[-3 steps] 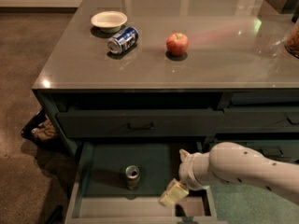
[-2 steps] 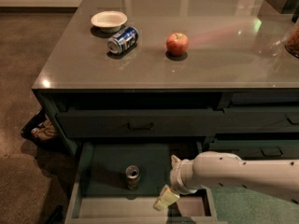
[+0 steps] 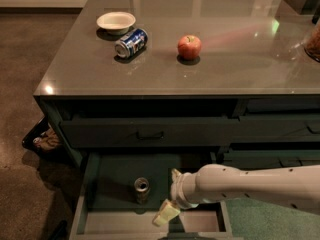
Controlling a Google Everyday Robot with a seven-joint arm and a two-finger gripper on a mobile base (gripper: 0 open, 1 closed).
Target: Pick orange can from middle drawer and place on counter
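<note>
Standing up straight in the open middle drawer (image 3: 102,181) is the orange can (image 3: 141,188). It sits on the green floor of the drawer, near the middle, and its silver top faces up. Nothing is touching it.

Just to the right of the can is the gripper (image 3: 170,194), on the end of a fat white arm (image 3: 260,184) that comes in from the right side. Its two pale yellow fingers (image 3: 166,213) are spread apart, one higher and one lower, and they point left at the can. The can is beside them, not between them, with a small gap.

Above the drawer is another drawer front (image 3: 150,132) with a dark handle, and it is closed. On top is the shiny grey counter (image 3: 225,69). A white bowl (image 3: 116,21) sits near its back left. A blue-and-white can (image 3: 131,42) lies on its side just in front of the bowl. A red apple (image 3: 189,47) sits to the right of that can, a little apart.
</note>
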